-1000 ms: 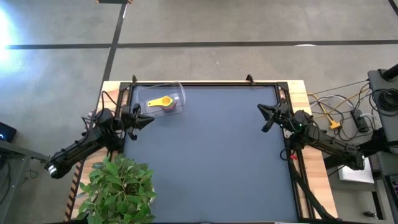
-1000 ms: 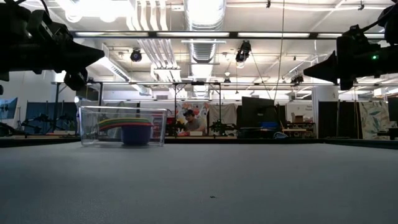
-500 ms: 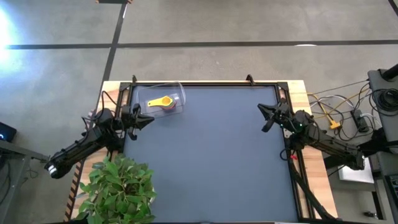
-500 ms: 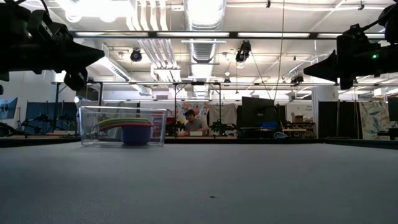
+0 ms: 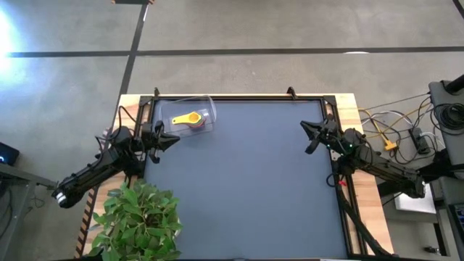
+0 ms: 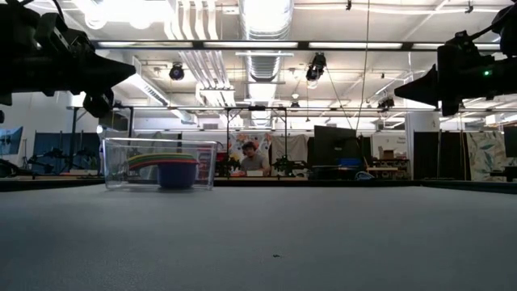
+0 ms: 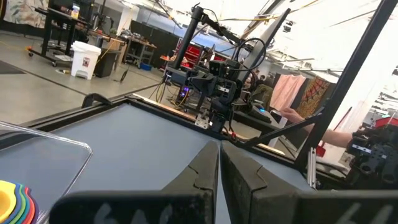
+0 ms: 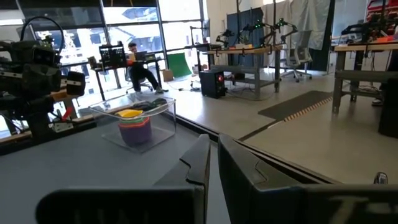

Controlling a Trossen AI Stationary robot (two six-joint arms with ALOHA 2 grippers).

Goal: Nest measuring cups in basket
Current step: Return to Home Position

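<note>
The measuring cups (image 5: 190, 118) sit stacked one inside another, yellow on top, in the clear basket (image 5: 206, 109) at the table's far left. In the low view the stack (image 6: 171, 168) shows coloured rims above a purple cup, inside the basket (image 6: 113, 166). It also shows in the right wrist view as the stack (image 8: 134, 124) and in the left wrist view as coloured rims (image 7: 15, 199). My left gripper (image 5: 176, 140) hovers shut at the left edge, just near of the basket. My right gripper (image 5: 303, 127) hovers shut at the right edge.
A potted plant (image 5: 138, 221) stands at the table's near left corner beside my left arm. Cables (image 5: 391, 134) lie off the right edge. The dark mat (image 5: 246, 188) stretches bare between the arms. A person (image 6: 247, 158) sits in the room beyond.
</note>
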